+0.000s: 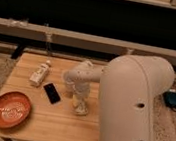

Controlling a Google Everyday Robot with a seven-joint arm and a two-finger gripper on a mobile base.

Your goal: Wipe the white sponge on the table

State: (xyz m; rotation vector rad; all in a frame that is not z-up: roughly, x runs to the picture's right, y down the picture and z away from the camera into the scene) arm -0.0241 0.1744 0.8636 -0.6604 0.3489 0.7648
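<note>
Starting far left of the gripper (80,104), an orange bowl (10,110) sits on the table (47,124), then a white bottle (40,73) and a black phone (52,93) nearer. The gripper points down near the table's middle, touching the white sponge (80,109) beneath it. The big white arm (131,107) blocks part of the table's right side.
</note>
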